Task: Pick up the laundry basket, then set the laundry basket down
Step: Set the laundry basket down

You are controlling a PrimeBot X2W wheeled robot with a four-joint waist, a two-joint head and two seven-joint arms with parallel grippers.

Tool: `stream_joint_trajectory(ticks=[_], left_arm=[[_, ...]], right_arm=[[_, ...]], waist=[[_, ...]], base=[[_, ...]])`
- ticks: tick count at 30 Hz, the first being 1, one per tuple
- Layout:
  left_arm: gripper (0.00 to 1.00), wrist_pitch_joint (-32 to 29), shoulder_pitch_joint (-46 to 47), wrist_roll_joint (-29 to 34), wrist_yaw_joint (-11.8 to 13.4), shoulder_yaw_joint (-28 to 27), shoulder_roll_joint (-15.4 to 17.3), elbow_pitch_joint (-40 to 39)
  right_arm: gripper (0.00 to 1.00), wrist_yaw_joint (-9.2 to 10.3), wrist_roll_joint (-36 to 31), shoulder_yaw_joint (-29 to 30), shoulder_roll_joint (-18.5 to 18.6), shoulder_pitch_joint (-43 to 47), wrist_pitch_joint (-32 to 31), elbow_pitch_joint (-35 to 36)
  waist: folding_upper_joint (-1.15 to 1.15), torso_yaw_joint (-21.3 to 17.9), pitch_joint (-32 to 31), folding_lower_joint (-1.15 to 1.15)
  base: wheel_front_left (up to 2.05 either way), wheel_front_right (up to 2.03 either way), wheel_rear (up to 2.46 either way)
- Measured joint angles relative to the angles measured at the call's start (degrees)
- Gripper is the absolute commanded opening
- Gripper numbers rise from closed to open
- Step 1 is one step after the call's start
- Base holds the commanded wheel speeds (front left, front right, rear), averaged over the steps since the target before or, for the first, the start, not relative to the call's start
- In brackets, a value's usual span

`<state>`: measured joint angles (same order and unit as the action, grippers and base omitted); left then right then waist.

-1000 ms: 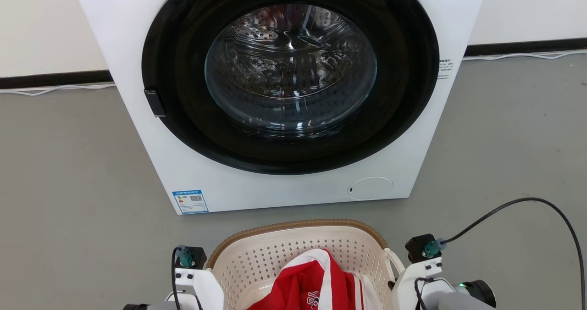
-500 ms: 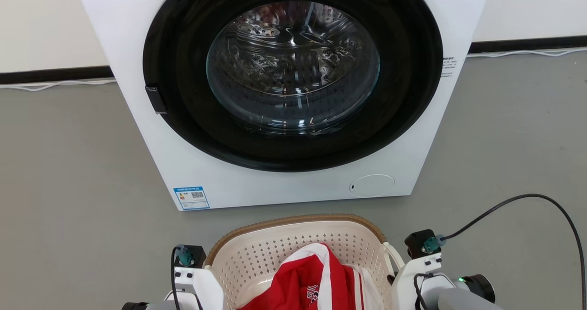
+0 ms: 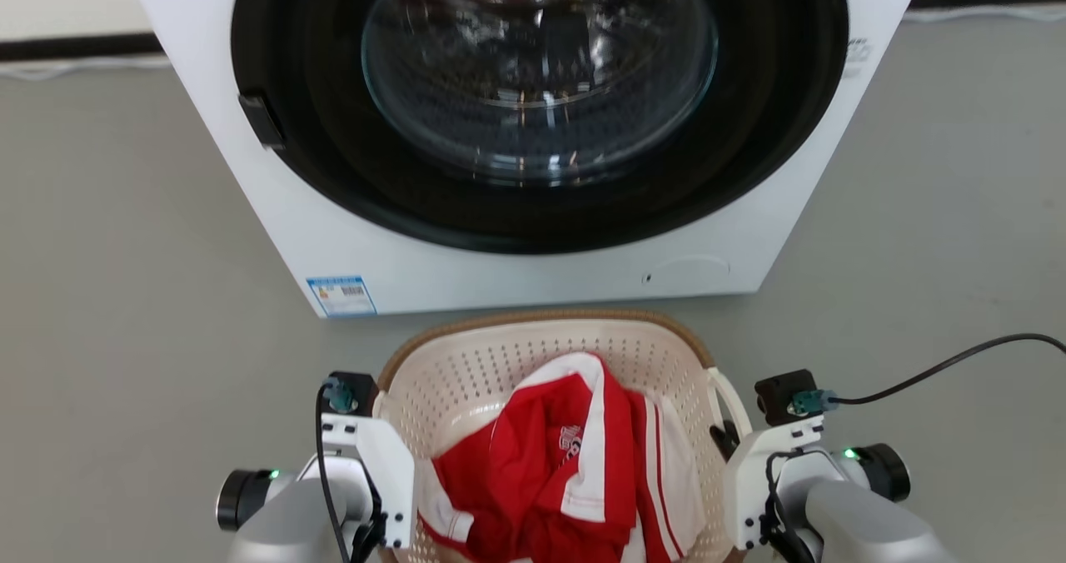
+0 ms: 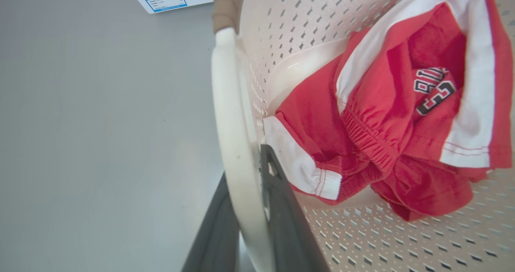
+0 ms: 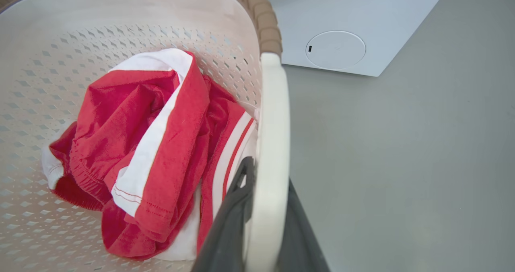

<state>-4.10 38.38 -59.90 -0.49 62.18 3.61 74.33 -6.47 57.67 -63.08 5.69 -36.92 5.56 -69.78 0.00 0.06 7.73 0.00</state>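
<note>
Laundry basket point(image 3: 500, 363) has neared the washer point(image 3: 500, 284); wrist views show left hand point(image 4: 245, 175) and right hand point(image 5: 268, 175) clamping handles point(image 4: 229, 103).

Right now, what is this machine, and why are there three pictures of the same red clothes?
It is a robot on wheels with two arms. One picture comes from a camera on its head, looking down at a white washing machine on the grey floor, with a laundry basket in front of it. Red and white clothes lie in the basket. The other two pictures come from cameras on its wrists. Each arm ends in a gripper: two dark fingers that pinch. The left gripper is closed on the basket's left handle, and the right gripper on the right handle. I cannot tell whether the basket is off the floor.
</note>
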Motion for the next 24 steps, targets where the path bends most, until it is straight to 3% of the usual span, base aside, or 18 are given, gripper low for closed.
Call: stream_joint_trajectory(ticks=[18,24], left_arm=[[0.00,8.50,8.84,0.90,4.24,-0.10,-1.40,-0.85],[0.00,12.35,12.54,1.01,6.08,-0.36,-1.51,-1.56]], right_arm=[[0.00,-0.01,-0.12,0.56,4.67,-8.22,8.06,3.31],[0.00,-0.01,-4.01,5.67,7.51,-11.63,8.08,7.97]], waist=[[0.00,0.98,17.10,0.00],[0.00,1.65,23.03,0.00]], base=[[0.00,0.00,0.00],[0.00,0.00,0.00]])
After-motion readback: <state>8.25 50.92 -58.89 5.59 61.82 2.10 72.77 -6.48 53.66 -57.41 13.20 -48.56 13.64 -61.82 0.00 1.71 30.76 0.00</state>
